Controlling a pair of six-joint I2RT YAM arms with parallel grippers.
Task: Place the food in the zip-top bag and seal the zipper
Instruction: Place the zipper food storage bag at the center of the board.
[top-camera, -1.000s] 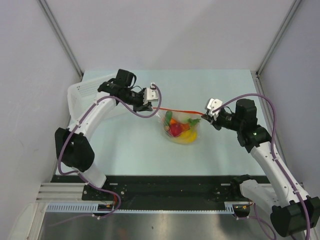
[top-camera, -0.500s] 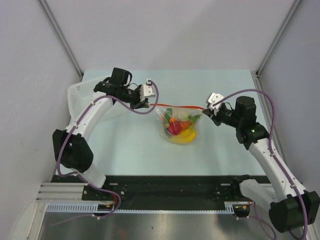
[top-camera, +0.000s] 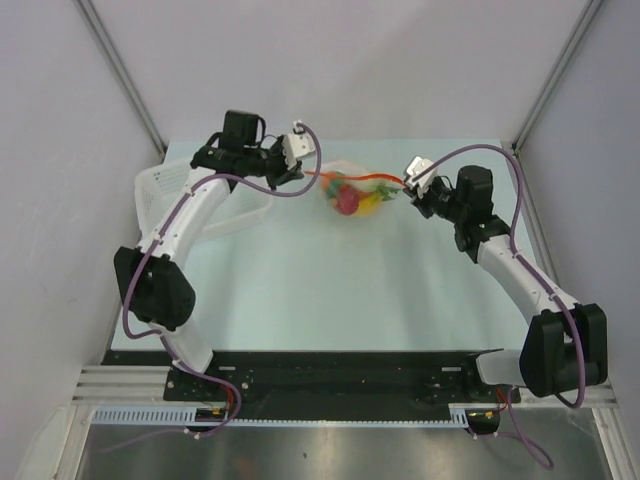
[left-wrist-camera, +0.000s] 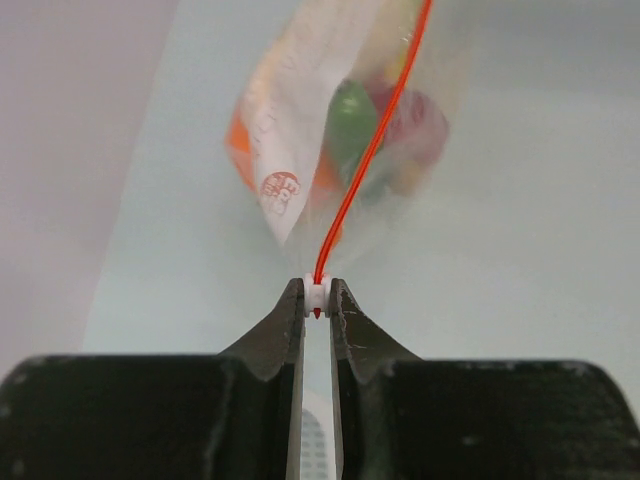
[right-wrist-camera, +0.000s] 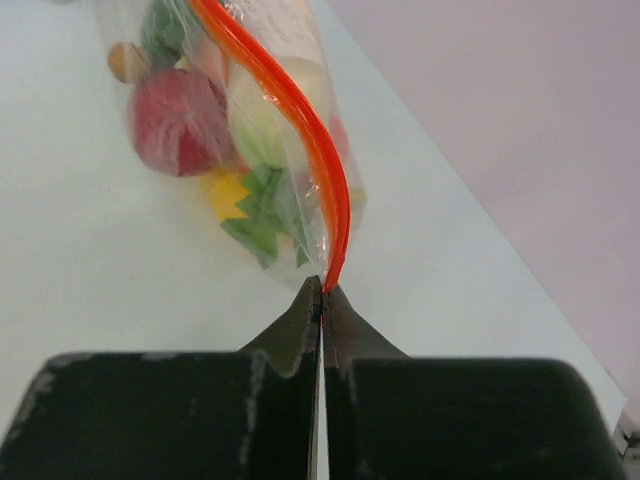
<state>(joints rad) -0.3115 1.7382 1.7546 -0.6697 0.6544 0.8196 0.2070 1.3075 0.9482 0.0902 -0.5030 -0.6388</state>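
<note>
The food (top-camera: 348, 201) is seen inside the zip-top bag (top-camera: 356, 190), hung at 12 o'clock over the table (top-camera: 300, 280). The zipper (right-wrist-camera: 338, 195) is pinched by the narrowly closed left gripper (left-wrist-camera: 317, 292) at 9 o'clock and by the fully closed right gripper (right-wrist-camera: 322, 288) at 3 o'clock. The seal appears drawn closed, but this is unconfirmed.

Clear zip-top bag (left-wrist-camera: 285, 120) with red-orange zipper (left-wrist-camera: 371, 150), red fruit (right-wrist-camera: 168, 122), pale blue table (top-camera: 300, 270).

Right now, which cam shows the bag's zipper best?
Right wrist: the zipper is close and sharp, a broad red-orange band with its curve visible. The left wrist view shows the zipper edge-on, only a thin line. The top external view shows the zipper as a faint, distant strip.
</note>
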